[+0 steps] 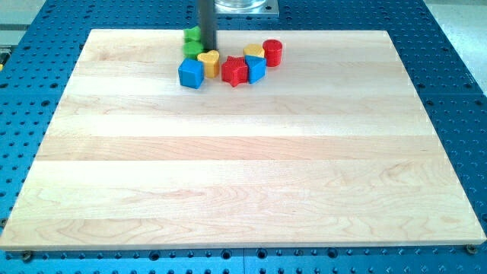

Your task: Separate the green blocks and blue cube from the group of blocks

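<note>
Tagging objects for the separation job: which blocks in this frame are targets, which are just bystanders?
In the job:
- two green blocks, stacked in view at the view's top, partly hidden by the rod
- blue cube
- my tip, beside the green blocks, just above the yellow heart

Lying about:
- yellow heart
- red star
- second blue block
- yellow block
- red cylinder

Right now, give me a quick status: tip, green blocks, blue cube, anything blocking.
My tip at the view's top, against the green blocks. Blue cube just below, touching yellow heart. Red star and the rest clustered to the right.
</note>
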Action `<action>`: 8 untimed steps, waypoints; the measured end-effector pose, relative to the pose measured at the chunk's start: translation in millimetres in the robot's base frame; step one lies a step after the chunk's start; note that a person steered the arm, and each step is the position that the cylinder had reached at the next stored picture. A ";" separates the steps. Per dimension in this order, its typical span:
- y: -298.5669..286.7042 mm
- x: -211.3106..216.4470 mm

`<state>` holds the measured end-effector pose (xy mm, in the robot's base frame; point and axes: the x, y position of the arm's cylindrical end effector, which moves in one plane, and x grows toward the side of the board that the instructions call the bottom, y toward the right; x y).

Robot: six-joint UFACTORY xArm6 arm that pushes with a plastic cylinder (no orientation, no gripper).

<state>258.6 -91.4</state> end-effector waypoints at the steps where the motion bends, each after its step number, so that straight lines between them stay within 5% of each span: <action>1: 13.2 -28.5; 3: 60.6 -63.8; 4: 10.7 -52.3; 5: -24.2 9.8; 7: 40.1 62.4; 8: 4.3 86.9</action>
<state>345.5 -87.1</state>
